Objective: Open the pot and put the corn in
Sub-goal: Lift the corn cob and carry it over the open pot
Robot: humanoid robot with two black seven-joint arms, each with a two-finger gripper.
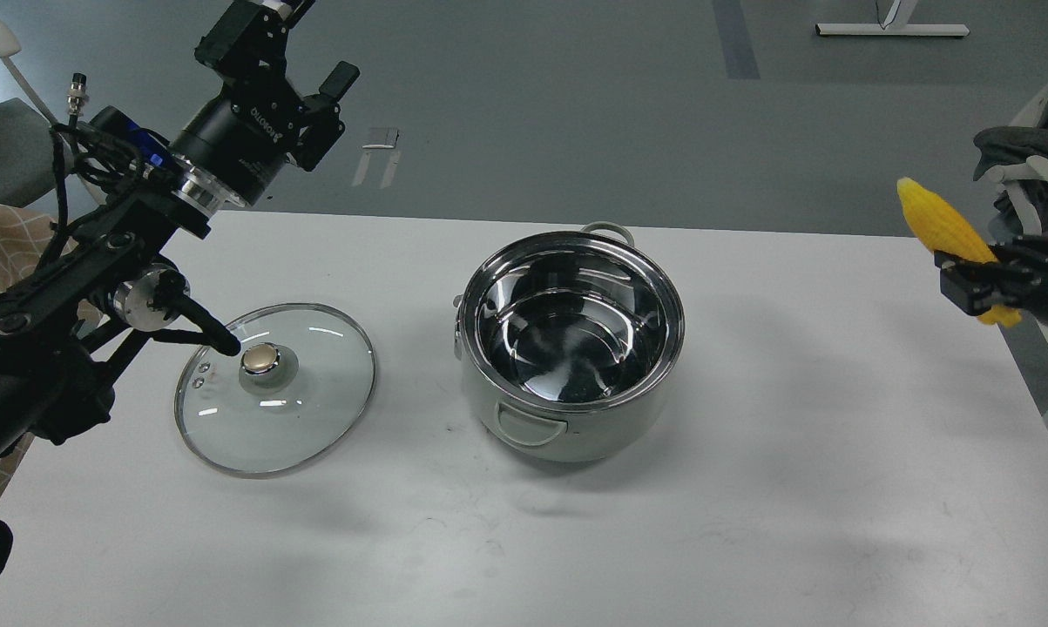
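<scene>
The pale grey-green pot [571, 348] stands open at the middle of the white table [750, 488], its shiny steel inside empty. Its glass lid [275, 387] with a gold knob lies flat on the table to the left. My right gripper [968, 283] is shut on the yellow corn [946, 231] and holds it in the air near the table's right edge, well right of the pot. My left gripper [284, 48] is open and empty, raised above the table's far left corner.
My left arm's links and cables [79, 287] hang over the table's left side beside the lid. A chair with grey cloth [1024, 165] stands past the right edge. Grey floor lies behind the table.
</scene>
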